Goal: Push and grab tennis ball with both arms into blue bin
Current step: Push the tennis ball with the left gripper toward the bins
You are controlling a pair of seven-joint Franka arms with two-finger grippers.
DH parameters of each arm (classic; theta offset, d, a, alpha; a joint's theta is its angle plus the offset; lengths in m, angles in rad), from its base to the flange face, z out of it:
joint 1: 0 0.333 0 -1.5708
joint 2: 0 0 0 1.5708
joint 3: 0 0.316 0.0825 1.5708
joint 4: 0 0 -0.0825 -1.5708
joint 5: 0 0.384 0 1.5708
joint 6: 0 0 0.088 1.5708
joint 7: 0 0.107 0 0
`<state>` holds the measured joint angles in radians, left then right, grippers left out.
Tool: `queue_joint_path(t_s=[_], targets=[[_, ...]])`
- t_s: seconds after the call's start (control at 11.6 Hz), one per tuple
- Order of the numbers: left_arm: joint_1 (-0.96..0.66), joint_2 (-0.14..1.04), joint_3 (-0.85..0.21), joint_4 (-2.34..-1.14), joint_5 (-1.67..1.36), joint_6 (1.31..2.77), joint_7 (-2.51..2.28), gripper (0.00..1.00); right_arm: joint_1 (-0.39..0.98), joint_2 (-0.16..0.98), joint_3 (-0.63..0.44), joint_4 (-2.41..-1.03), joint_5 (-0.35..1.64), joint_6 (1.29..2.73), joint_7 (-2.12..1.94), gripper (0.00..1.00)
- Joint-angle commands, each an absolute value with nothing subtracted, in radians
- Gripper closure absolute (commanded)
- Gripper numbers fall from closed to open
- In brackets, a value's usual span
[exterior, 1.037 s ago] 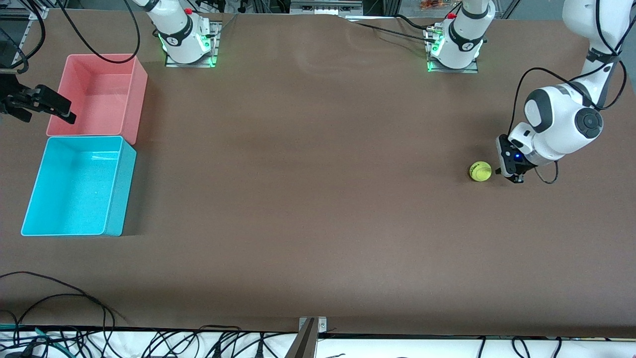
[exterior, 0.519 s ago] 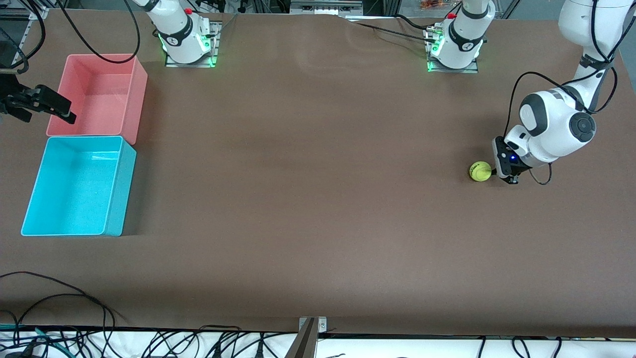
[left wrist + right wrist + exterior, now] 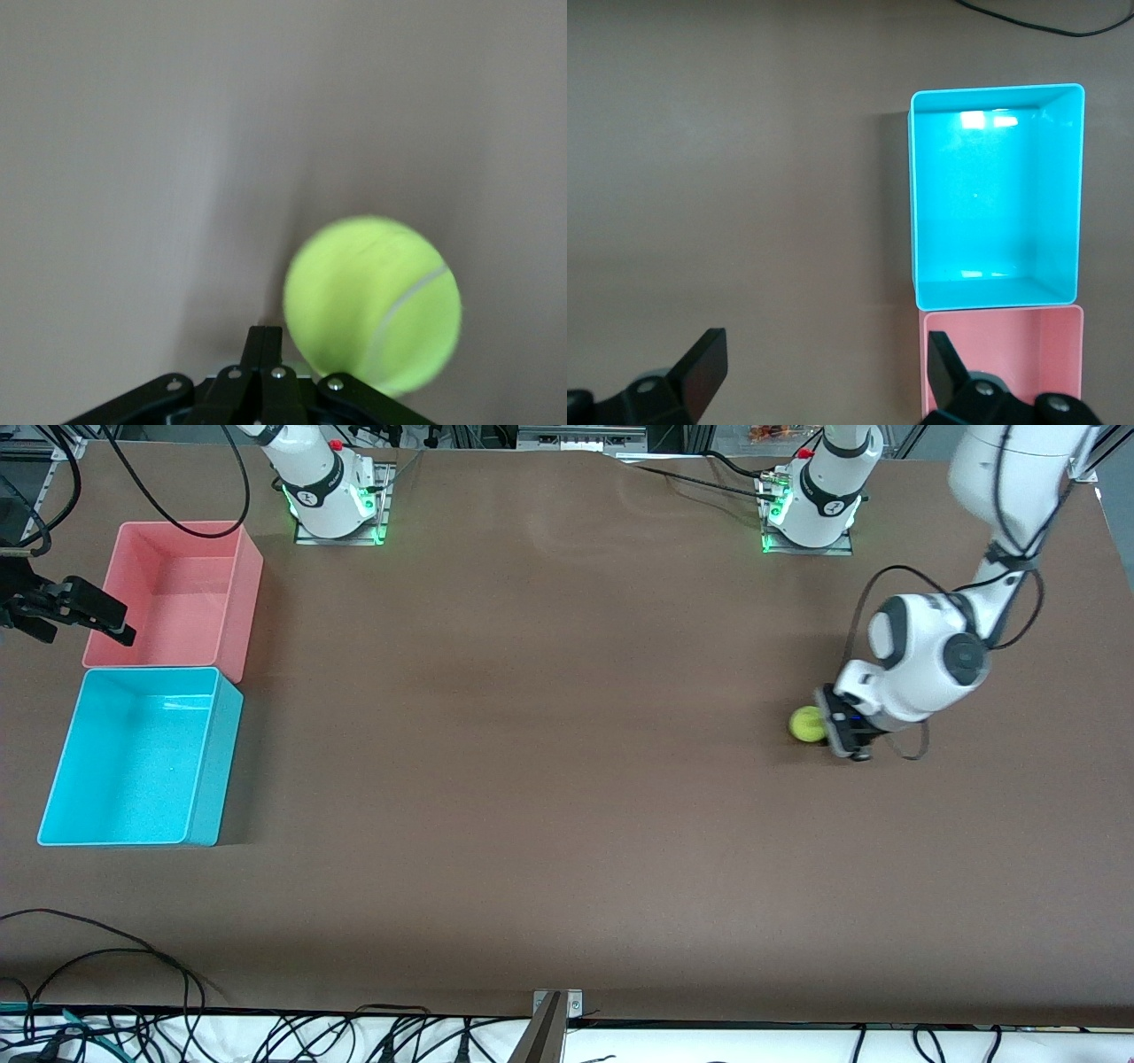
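Fingers pressed shut make the left gripper [image 3: 849,737] a blunt pusher, low on the table [image 3: 549,779] at the ball's three o'clock, touching it; they grasp nothing; the tennis ball [image 3: 806,724] sits toward the left arm's end, well apart from the blue bin [image 3: 213,753], fuzzy yellow-green with a pale seam; the right gripper [image 3: 824,376] waits wide open and empty beside the pink bin [image 3: 248,593], probably to catch it.

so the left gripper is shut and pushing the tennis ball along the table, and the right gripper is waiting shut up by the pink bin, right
Not quite: the right gripper is open, as the right wrist view shows its fingers standing wide apart. The rest holds: the left gripper is shut against the tennis ball on the table, and the right gripper waits by the pink bin.
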<state>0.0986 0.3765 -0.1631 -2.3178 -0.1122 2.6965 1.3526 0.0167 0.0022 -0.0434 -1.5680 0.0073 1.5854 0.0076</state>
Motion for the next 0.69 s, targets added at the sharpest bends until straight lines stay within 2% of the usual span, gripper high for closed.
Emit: queue_joint_path(t_s=[0.0,0.6], targets=[[0.031,0.377,-0.264,-2.252,0.103,2.663,0.794,1.00,0.017,0.006,-0.040,-1.548,-0.002,1.571,0.006,0.00],[0.106,0.361,-0.229,-2.255,0.135,2.643,0.862,1.00,0.017,0.006,-0.040,-1.548,-0.002,1.572,0.006,0.00]])
